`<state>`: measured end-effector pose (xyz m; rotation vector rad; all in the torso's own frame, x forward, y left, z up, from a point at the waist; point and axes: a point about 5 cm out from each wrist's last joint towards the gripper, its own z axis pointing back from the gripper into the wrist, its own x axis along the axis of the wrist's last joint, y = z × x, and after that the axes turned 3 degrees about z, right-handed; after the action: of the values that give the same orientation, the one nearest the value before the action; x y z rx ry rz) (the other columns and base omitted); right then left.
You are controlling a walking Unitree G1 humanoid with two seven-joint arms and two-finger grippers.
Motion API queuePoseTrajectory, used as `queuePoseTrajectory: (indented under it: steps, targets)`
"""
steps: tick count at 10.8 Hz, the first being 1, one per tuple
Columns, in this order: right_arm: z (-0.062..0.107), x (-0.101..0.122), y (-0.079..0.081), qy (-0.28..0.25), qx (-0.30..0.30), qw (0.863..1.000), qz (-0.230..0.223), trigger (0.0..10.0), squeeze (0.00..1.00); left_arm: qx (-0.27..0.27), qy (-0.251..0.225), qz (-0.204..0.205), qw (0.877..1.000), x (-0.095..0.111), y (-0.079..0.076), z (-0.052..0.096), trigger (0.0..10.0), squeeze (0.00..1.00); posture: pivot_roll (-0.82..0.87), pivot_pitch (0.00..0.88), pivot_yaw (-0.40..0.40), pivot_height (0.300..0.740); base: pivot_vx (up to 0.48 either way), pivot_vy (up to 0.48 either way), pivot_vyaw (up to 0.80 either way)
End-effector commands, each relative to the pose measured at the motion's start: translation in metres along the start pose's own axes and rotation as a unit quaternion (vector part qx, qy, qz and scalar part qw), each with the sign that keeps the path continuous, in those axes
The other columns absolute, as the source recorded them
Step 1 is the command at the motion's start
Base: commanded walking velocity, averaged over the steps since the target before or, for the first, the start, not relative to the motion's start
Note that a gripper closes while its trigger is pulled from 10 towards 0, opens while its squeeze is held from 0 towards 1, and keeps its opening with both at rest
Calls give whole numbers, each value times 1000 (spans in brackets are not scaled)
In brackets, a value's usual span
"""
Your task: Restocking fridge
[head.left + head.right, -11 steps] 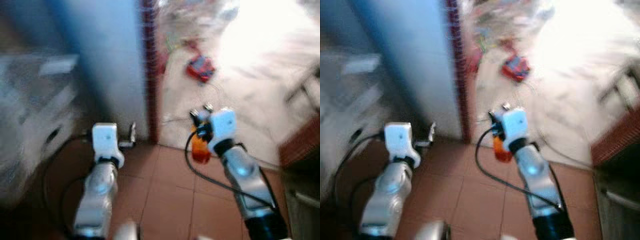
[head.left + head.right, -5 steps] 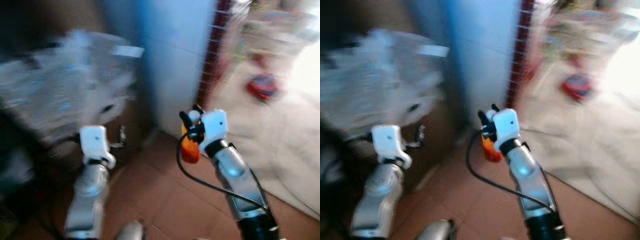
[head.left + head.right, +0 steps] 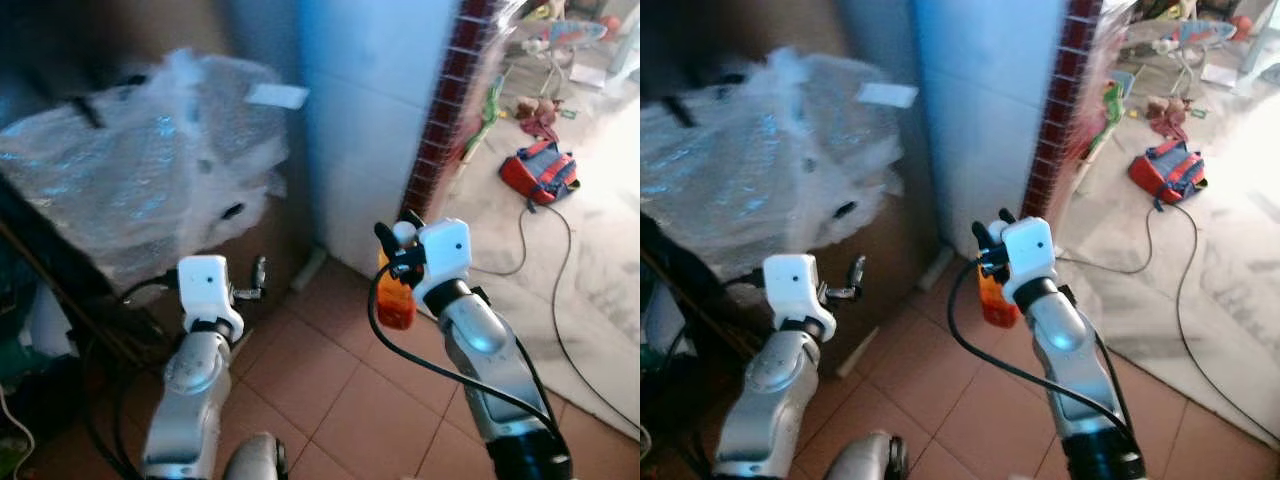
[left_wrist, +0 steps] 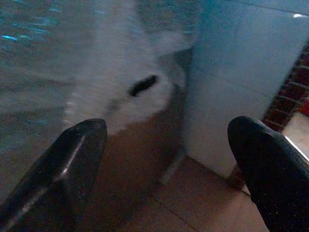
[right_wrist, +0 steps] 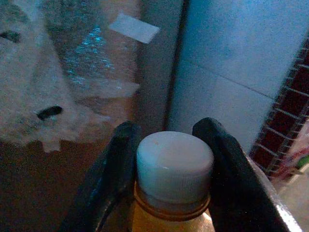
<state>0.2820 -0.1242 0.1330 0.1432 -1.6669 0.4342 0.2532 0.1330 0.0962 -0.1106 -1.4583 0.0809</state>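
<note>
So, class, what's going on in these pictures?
A humanoid robot is on the move indoors, carrying a drink. Its right gripper is shut on an orange bottle, clamped just under the white cap. The left gripper is open and holds nothing. Ahead are a bubble-wrapped bulk and a pale tiled wall, with a red bag on the floor.

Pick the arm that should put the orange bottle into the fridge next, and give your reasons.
Right. The right gripper is already shut on the orange bottle, its fingers clamped at the white cap. The left gripper is open and empty, so using it would probably need a handover.
</note>
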Motion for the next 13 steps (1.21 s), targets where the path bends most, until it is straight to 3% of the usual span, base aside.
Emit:
queuePoseTrajectory:
  steps: [1, 3, 6, 11, 13]
  targets:
    - [-1, 7, 1, -16, 5, 1000, 1, 10000, 0, -6, -6, 1, 1000, 2, 0, 0, 10000, 0, 12, 49, 14, 740, 0, 480, 0]
    - [-1, 6, -1, -11, -1, 1000, -5, 10000, 0, -10, -7, -1, 1000, 3, -1, -1, 10000, 0, 8, 47, 14, 740, 0, 480, 0]
    - [-2, 6, -3, -7, -5, 1000, -4, 10000, 0, -12, -7, -2, 1000, 3, -3, -2, 10000, 0, 5, 44, 12, 740, 0, 480, -750]
    - [1, 5, -2, -5, -4, 1000, -2, 10000, 0, 5, 6, -3, 1000, 0, -1, -4, 10000, 0, 5, 43, 11, 740, 0, 480, 0]
    - [2, 4, -2, -3, -6, 1000, -1, 10000, 0, 1, -20, -17, 1000, 5, -1, -3, 10000, 0, 7, 41, 12, 740, 0, 238, 0]
